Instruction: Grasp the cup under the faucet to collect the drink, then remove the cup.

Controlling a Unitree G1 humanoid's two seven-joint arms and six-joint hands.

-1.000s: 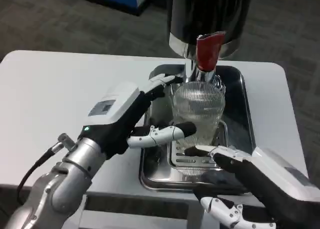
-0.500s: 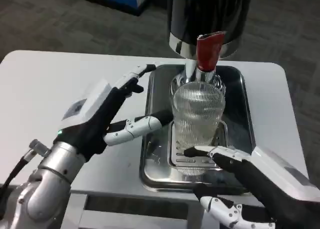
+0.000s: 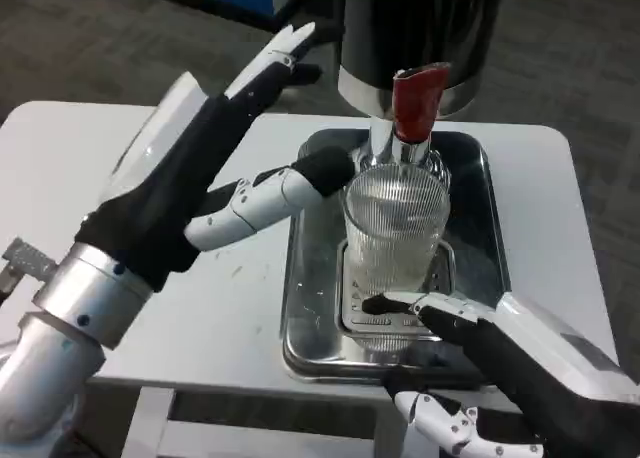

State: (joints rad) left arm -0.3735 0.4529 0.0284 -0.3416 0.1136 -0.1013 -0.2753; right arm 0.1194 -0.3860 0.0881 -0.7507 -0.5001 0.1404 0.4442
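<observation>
Head view. The ribbed clear cup point(image 3: 395, 240) stands upright on the slotted drip grate point(image 3: 372, 313) inside the steel tray point(image 3: 310, 308), directly beneath the faucet point(image 3: 400, 148) with its red lever point(image 3: 416, 103), which projects from the dark dispenser point(image 3: 415, 28). The cup sits just beyond the right robot hand point(image 3: 500, 363) and to the right of the left robot hand point(image 3: 215, 168).

Compared with half a second ago, the left robot hand has risen and swung away from the tray: its long fingers point(image 3: 280, 58) now point up and back toward the dispenser's left side, above the tabletop point(image 3: 90, 168), whereas earlier they lay low beside the tray's left rim. Its thumb point(image 3: 285, 188) now reaches toward the cup's upper left, well above the rim. This hand is spread wide and holds nothing.

The right robot hand remains at the tray's near edge, essentially unmoved, one dark fingertip point(image 3: 385, 304) held well above the tray, in front of the cup's base in view; whether it touches the glass cannot be told. Its fingers are apart and grip nothing. The cup has not shifted.
</observation>
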